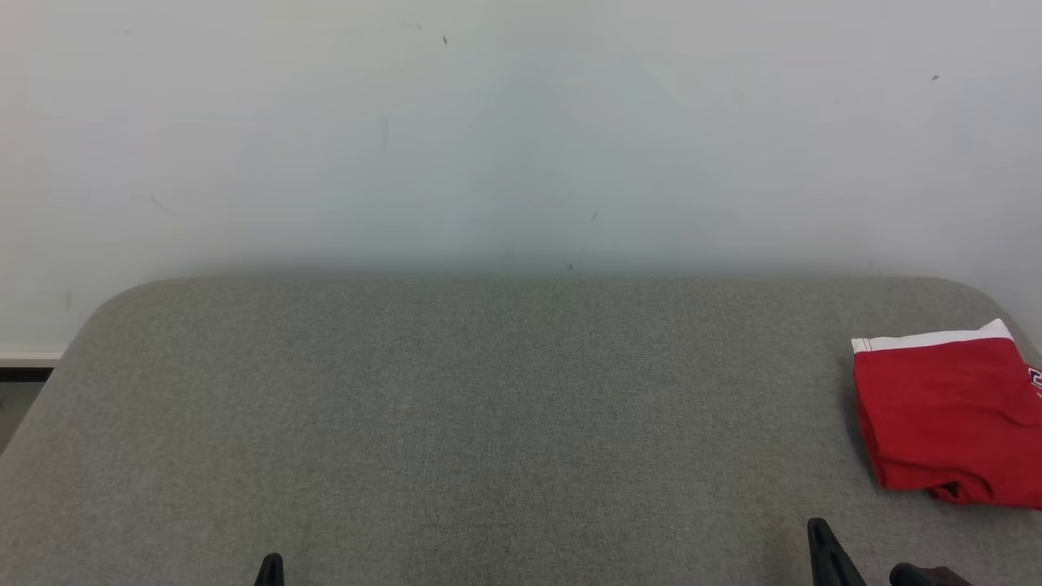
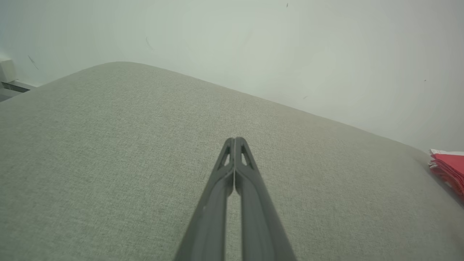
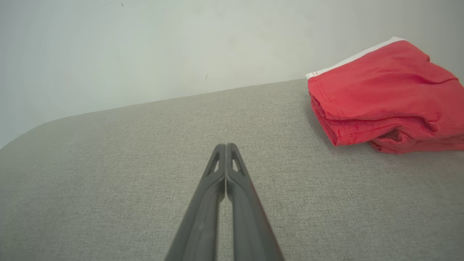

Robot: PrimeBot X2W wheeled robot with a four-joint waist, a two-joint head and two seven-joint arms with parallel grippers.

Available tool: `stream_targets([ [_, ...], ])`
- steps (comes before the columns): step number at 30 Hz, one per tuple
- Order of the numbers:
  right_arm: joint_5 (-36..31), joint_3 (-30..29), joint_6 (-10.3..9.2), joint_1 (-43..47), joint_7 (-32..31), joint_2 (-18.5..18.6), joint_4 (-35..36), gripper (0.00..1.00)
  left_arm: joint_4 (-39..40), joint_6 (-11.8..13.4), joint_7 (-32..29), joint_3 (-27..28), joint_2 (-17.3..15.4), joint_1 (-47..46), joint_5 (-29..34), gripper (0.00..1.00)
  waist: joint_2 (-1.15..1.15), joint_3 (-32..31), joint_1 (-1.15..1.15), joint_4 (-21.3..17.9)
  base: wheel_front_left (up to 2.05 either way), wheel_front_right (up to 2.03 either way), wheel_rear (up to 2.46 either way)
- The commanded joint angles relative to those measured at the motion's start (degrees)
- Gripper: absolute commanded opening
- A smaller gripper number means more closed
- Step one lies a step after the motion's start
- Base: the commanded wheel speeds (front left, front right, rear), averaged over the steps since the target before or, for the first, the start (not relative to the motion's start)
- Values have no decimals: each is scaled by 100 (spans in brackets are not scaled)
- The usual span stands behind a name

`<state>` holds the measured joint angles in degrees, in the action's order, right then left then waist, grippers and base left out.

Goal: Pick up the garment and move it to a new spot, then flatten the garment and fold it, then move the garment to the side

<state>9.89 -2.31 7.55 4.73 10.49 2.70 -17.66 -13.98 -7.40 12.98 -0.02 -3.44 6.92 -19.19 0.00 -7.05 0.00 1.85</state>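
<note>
Garment (image 1: 948, 415) is gripped by neither pincer: left gripper (image 2: 235, 139) and right gripper (image 3: 225, 145) are seen pressed closed on nothing, low over the grey padded surface (image 1: 488, 407). The red garment is found folded at the surface's right edge, apart from both. Task is judged essentially finished.

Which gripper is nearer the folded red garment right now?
Right. The right gripper sits just short of the red garment, which lies ahead and to its right; the left gripper is far off across the grey surface, garment at its far right.
</note>
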Motion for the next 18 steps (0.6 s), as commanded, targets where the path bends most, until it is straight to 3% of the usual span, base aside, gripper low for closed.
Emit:
stream_targets([
  [1,315,-34,-1,-140,-48,10,126,0,73,-1,-72,35,5,-201,-287,0,0,11,0,-4,0,0,0],
  [18,2232,-92,-2,-215,-295,13,372,0,-28,-3,-626,176,17,-567,-1961,0,0,121,0,-31,0,0,0],
])
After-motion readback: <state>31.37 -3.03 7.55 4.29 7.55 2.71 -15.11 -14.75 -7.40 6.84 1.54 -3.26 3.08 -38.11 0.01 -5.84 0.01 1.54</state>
